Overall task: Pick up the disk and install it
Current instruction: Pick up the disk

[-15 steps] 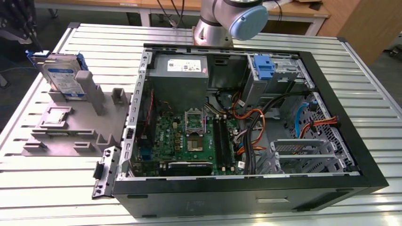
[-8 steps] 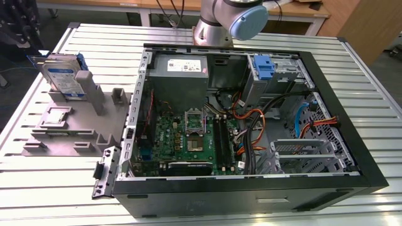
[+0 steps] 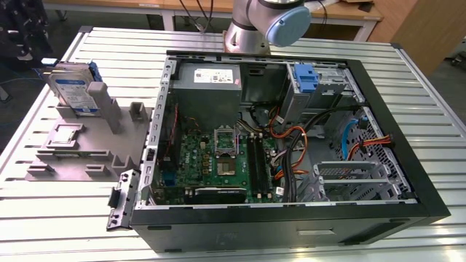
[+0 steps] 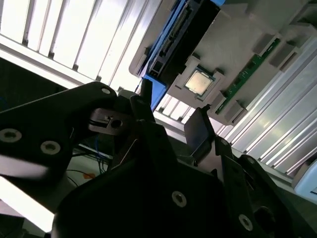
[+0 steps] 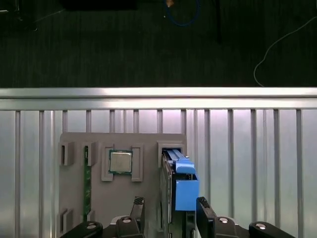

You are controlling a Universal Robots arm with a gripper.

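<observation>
A slatted metal desk (image 3: 73,218) carries everything. Most of it is taken up by an open black computer case (image 3: 407,180) lying on its side, and the arm (image 3: 266,22) rises just behind the case's far wall. Inside the case there is a grey metal box (image 3: 209,82) at the far end and a green circuit board (image 3: 218,158) nearer the front. Orange and black cables (image 3: 291,142) tangle beside the board. A bare metal cage (image 3: 353,174) sits toward the exterior view's right, and a blue clip (image 3: 307,76) sits in the far bay.

The case's side wall stands between all that and a grey holder (image 3: 87,142), which lies on the desk just beside the case, at the exterior view's left.

The disk (image 3: 73,87) stands in a slot at the holder's far corner, with a grey post (image 3: 106,106) of the holder close beside it. It is on end, with its long axis upright and its labelled flat face turned toward the exterior camera. In the second wrist view the short end with the sockets points up, and the blue bracket runs along its edge.

The hand (image 5: 171,206) hangs above the disk with its two fingers apart. In both wrist views the disk's upper end shows in the gap between them, and they are not touching it.

A square silver chip (image 5: 120,161) lies in a pocket of the holder near the disk. A green strip of circuit board (image 5: 87,183) sits in a slot beyond the chip.
</observation>
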